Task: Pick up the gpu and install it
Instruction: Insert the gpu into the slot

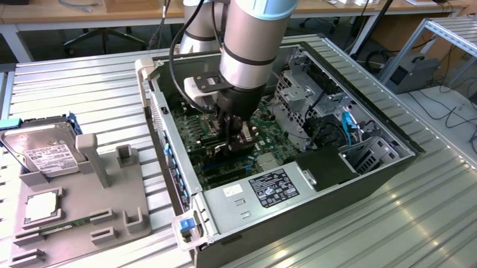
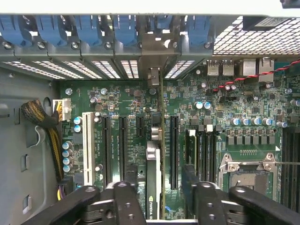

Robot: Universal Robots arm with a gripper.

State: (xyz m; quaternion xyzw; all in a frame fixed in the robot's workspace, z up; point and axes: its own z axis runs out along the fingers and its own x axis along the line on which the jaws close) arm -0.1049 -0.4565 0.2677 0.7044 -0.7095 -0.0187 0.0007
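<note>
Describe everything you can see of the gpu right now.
The gpu shows edge-on in the wrist view: a slim dark card with a green strip and a silver metal end bracket reaching the rear slot openings. It stands upright on the motherboard, between the tool fingers. Whether it is fully seated cannot be told.

The gpu (image 2: 153, 187) stands edge-on, its fan face hidden.
</note>
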